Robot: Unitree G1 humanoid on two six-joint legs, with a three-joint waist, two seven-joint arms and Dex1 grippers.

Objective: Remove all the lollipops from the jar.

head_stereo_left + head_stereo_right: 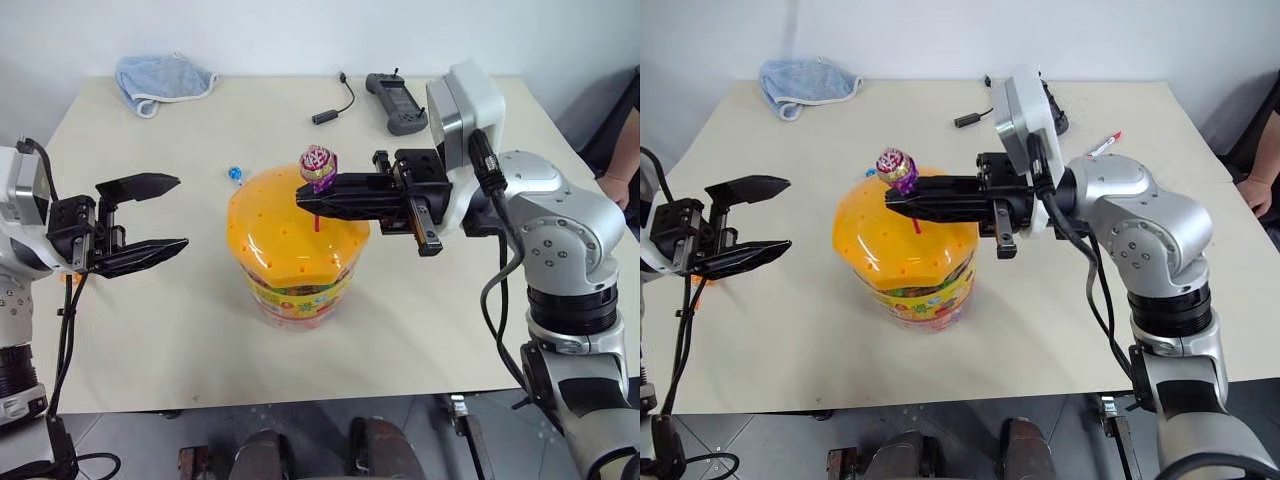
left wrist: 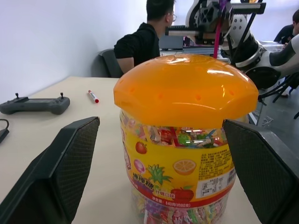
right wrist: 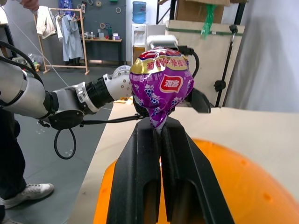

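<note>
The jar (image 1: 295, 240) stands mid-table, a clear tub of candy under a domed orange lid (image 2: 184, 88). Just above the lid my right gripper (image 1: 300, 198) reaches in from the right, level and shut on the red stick (image 1: 316, 222) of a purple-wrapped lollipop (image 1: 318, 163). Its head stands upright over the fingertips (image 3: 149, 135). The stick's lower end reaches down to the lid top. A blue-wrapped lollipop (image 1: 235, 173) lies on the table behind the jar. My left gripper (image 1: 180, 212) hovers left of the jar, open and empty, its fingers (image 2: 60, 172) pointing toward the jar without touching it.
A blue cloth (image 1: 163, 78) lies at the far left corner. A black controller (image 1: 397, 100) and a small cabled adapter (image 1: 325, 116) sit at the back. A red-capped marker (image 1: 1106, 143) lies far right. A person (image 1: 622, 150) sits past the table's right edge.
</note>
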